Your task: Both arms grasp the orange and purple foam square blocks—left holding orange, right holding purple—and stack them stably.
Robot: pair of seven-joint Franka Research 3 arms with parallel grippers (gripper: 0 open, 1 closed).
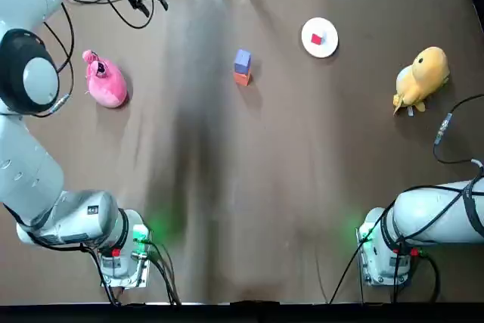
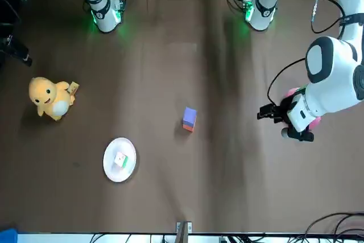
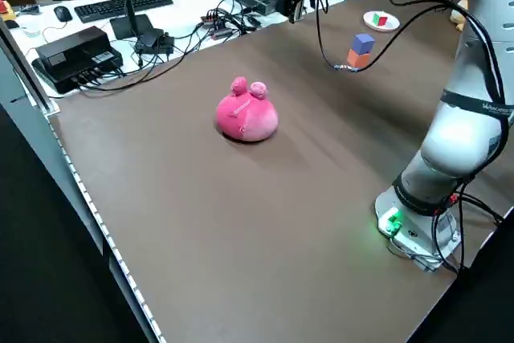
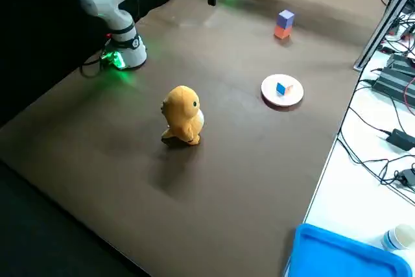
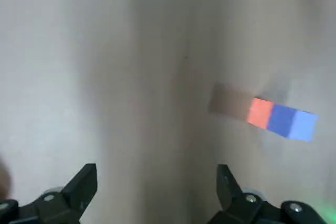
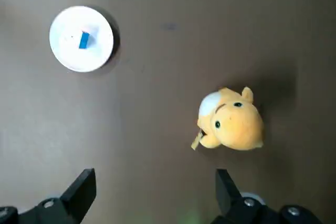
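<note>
**Both grippers wide open and empty; the purple block sits on the orange one**

The left gripper (image 5: 156,170) has its fingers (image 5: 81,187) spread wide, with nothing between them. It hangs over the far left corner of the table (image 1: 265,202), close to the far edge. Its arm reaches there from a base at the near left corner. Its wrist view looks over bare tabletop toward the two blocks, which are well apart from it.

The right gripper (image 6: 155,172) also has its fingers (image 6: 79,190) wide apart and holds nothing. It hovers high over the right side of the table. Its wrist view looks down on the yellow plush toy (image 6: 231,127) and the white plate (image 6: 63,51). The right arm's base is at the near right corner.

The orange block (image 1: 242,79) rests on the table about midway between the left and right edges, in the far half. The purple block (image 1: 242,60) sits directly on top of it, and the two-block stack stands upright. Neither gripper touches the stack.

The pink plush toy (image 1: 106,82) lies near the left edge in the far half, well apart from the stack. The white plate is to the right of the stack and a little nearer the far edge, and a small cube (image 1: 316,38) lies on it. The yellow plush toy stands to the right of the plate, near the right edge.
</note>
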